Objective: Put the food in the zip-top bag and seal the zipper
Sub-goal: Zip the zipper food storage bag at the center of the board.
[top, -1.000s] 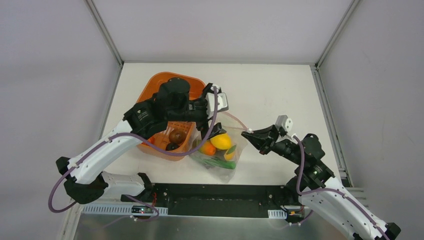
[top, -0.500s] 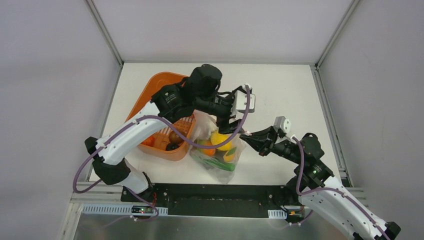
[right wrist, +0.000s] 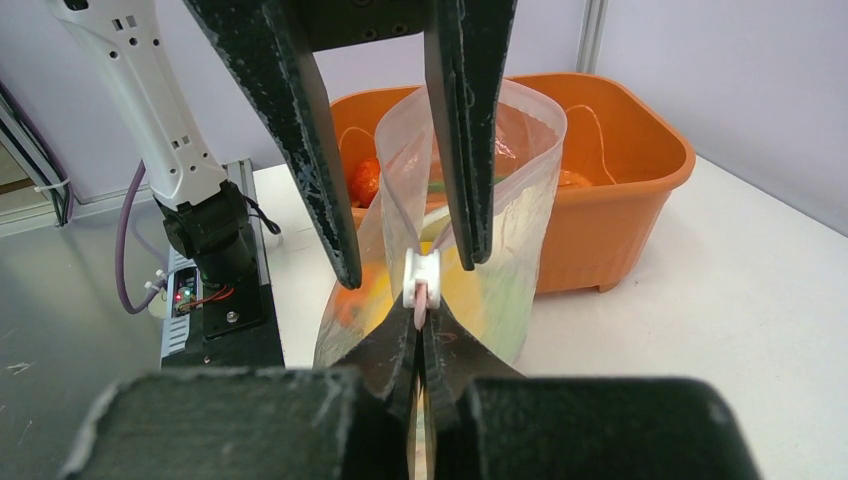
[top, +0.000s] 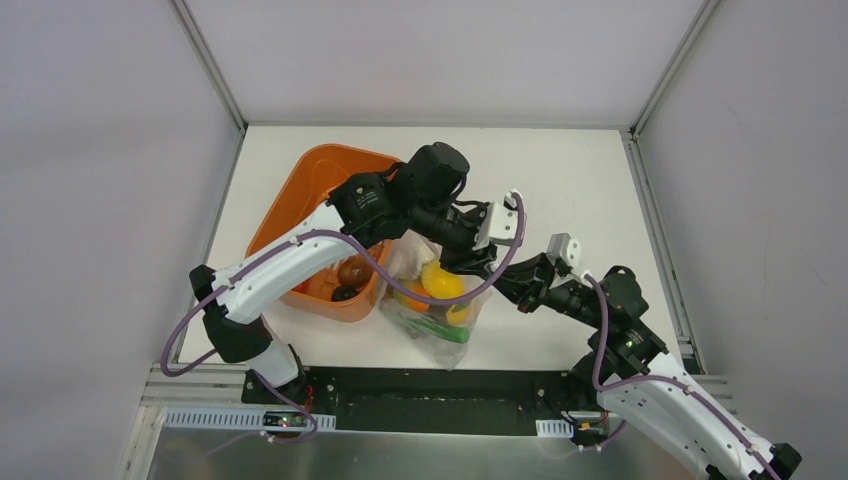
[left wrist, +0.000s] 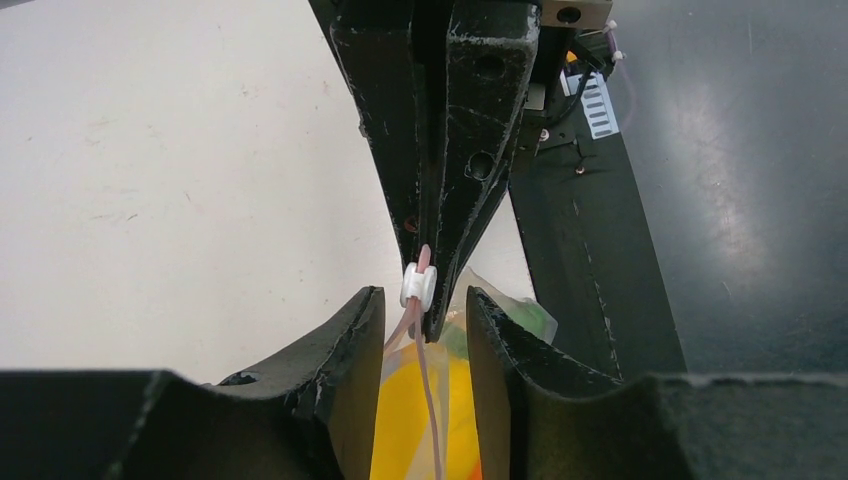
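Note:
The clear zip-top bag (top: 437,305) stands beside the basket, holding food: a yellow fruit (top: 441,282), an orange one (top: 411,296) and a green pod (top: 440,328). My right gripper (right wrist: 420,318) is shut on the end of the pink zipper (left wrist: 432,400), just behind the white slider (right wrist: 421,276). My left gripper (left wrist: 425,305) reaches over from above. It is open, one finger on each side of the zipper beside the slider (left wrist: 418,287), with a small gap on both sides. More food lies in the orange basket: a brown fruit (top: 352,271) and a dark one (top: 345,294).
The orange basket (top: 318,180) stands left of the bag and touches it, under my left arm. The black base rail (top: 440,385) runs along the table's near edge. Bare white table (top: 560,190) lies behind and to the right of the bag.
My left arm has swung right from over the basket to the bag's mouth, and its jaws have narrowed round the zipper. The right gripper has kept its hold and barely moved.

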